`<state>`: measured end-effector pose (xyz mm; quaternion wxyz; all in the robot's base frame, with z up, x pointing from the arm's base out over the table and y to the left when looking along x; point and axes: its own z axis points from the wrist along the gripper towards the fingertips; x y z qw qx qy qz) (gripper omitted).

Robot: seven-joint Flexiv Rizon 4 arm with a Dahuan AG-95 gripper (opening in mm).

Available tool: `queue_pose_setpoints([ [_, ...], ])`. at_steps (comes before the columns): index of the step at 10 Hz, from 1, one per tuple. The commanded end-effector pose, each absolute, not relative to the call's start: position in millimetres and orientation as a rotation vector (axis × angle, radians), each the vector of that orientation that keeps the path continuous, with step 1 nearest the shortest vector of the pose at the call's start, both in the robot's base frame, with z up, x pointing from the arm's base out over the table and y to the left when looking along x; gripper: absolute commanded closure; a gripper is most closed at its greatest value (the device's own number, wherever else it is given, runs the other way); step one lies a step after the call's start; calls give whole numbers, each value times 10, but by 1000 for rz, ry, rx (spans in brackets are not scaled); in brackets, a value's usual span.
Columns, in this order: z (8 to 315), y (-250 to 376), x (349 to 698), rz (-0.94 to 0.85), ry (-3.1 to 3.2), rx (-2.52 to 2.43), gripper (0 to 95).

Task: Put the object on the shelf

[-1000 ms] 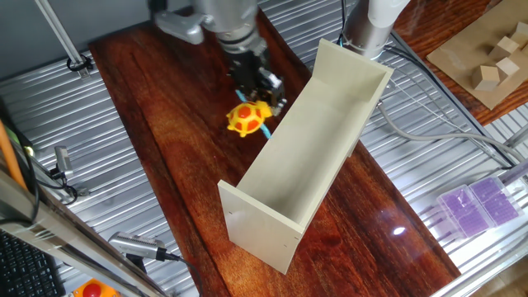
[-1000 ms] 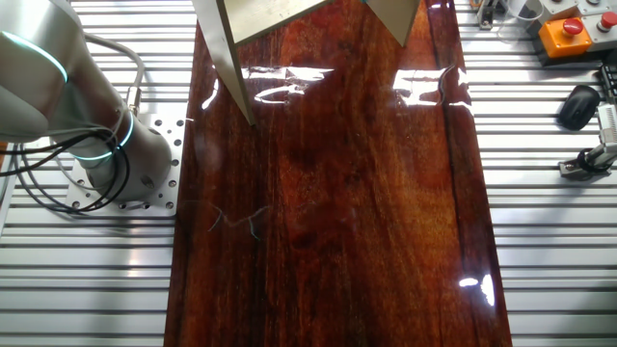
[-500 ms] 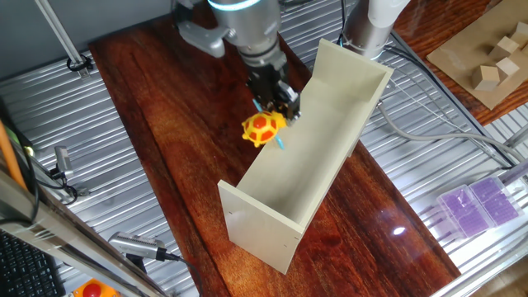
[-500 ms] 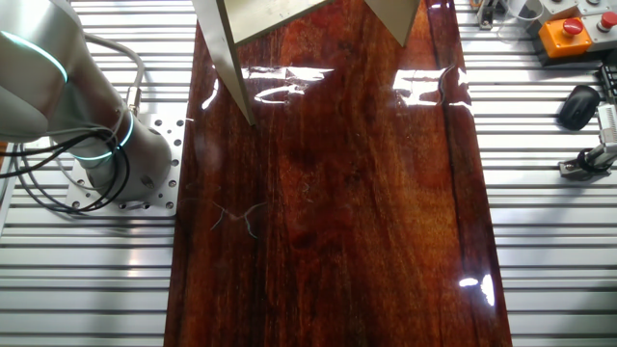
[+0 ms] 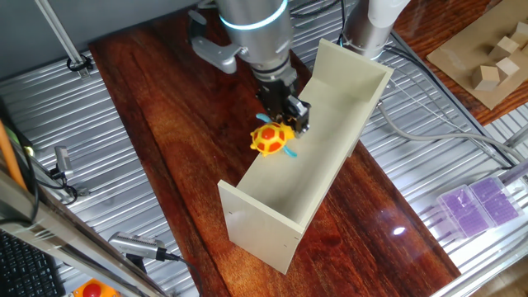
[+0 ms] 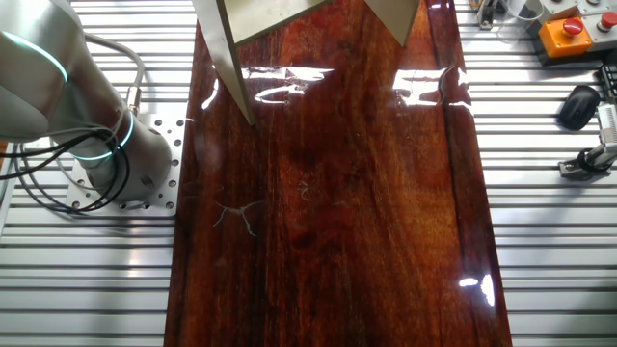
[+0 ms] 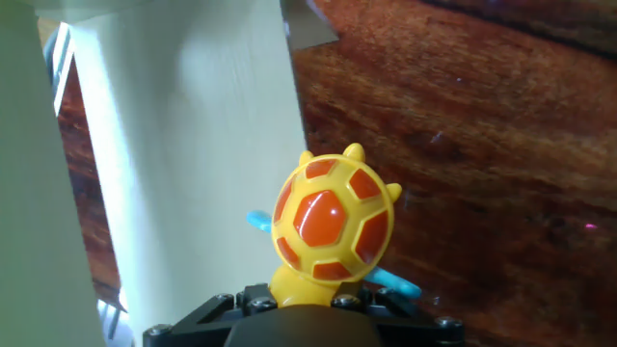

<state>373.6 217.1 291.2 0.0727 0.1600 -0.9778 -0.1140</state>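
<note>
Dark polished wooden table (image 5: 165, 124) on a ribbed metal bench: the gripper (image 5: 285, 122), clamped on the toy turtle (image 5: 271, 139), carries it over a long edge of the cream shelf (image 5: 330, 140); the toy appears light, rigid and smooth, best pinched by its narrow yellow end, clear of the thin blue bits.

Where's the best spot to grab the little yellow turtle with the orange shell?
Grip the small yellow toy turtle by its narrow yellow end under the domed orange-red shell, coming from behind, as the end effector does now. The rounded shell would likely slip, and the thin light-blue bits look too flimsy to pinch.
</note>
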Motion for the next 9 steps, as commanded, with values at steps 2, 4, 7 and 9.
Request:
queue_pose_setpoints([
  [2, 2905, 2315, 3645, -352, -2953, 428, 950],
  [4, 2895, 2358, 3622, -353, -2959, 423, 950],
  [7, 2865, 2416, 3594, -375, -2976, 388, 950],
  [9, 2856, 2461, 3571, -385, -2987, 367, 950],
])
